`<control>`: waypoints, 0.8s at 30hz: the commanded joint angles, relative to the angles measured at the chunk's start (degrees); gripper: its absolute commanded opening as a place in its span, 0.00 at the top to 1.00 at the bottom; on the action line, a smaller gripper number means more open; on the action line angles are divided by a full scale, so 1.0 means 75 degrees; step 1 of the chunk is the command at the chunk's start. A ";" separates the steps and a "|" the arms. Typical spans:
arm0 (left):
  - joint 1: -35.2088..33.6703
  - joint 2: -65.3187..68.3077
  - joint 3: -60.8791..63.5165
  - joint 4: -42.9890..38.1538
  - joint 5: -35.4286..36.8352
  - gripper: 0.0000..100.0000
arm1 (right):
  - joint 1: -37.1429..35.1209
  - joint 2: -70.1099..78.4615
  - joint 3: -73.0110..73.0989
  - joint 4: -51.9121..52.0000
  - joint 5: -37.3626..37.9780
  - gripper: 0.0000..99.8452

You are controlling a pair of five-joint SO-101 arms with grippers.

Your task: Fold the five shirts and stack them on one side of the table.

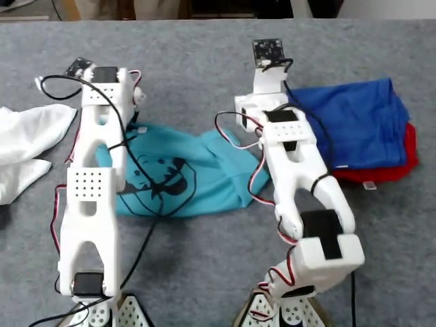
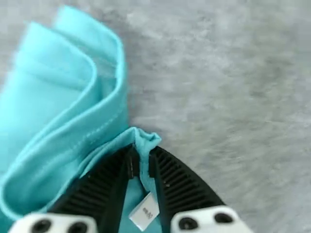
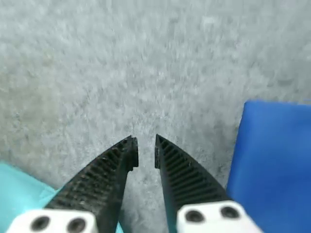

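A teal shirt [image 1: 184,174] with a dark print lies crumpled in the middle of the grey table [image 1: 204,68]. My left gripper [image 2: 141,153] is shut on an edge of the teal shirt [image 2: 58,97], with a small white label [image 2: 144,213] between the fingers. My right gripper [image 3: 146,145] hangs over bare table between the teal shirt [image 3: 19,194] and the blue shirt [image 3: 272,160]; its fingers stand a narrow gap apart with nothing between them. A folded blue shirt [image 1: 354,126] lies on a red shirt [image 1: 388,167] at the right. A white shirt [image 1: 27,139] lies unfolded at the left edge.
Both arms stretch from their bases at the near edge over the middle of the table. The table's far edge [image 1: 204,20] runs along the back. Bare grey surface lies behind the teal shirt and at the front right.
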 commanded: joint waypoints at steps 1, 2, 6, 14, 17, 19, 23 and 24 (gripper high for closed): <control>-0.0316 -0.0510 -0.1383 0.1090 -0.0727 0.98 | 0.0358 -0.0862 0.0041 -0.0105 -0.0047 0.93; -0.0352 -0.0592 -0.1489 0.1078 -0.1008 0.98 | 0.0358 -0.1084 0.0147 -0.0070 0.0105 0.93; -0.0586 -0.1495 -0.1336 0.1090 -0.1676 0.98 | 0.0299 -0.2268 0.0381 0.1196 0.1606 0.93; -0.1160 -0.6113 0.3645 0.1055 -0.2122 0.98 | 0.0147 -0.3956 0.0381 0.3587 0.2743 0.93; -0.1336 -0.8035 0.6060 0.1032 -0.2590 0.98 | -0.0369 -0.3921 0.0404 0.3657 0.2743 0.93; -0.1618 -0.9184 0.7467 0.0973 -0.3106 0.98 | -0.0838 -0.3768 0.0358 0.3657 0.2731 0.92; -0.2673 -1.1059 1.0116 0.0059 -0.5017 0.98 | -0.1682 -0.2901 -0.0147 0.3610 0.2673 0.92; -0.3012 -1.1423 1.0772 -0.0211 -0.5439 0.98 | -0.1846 -0.2514 -0.0404 0.3622 0.2673 0.92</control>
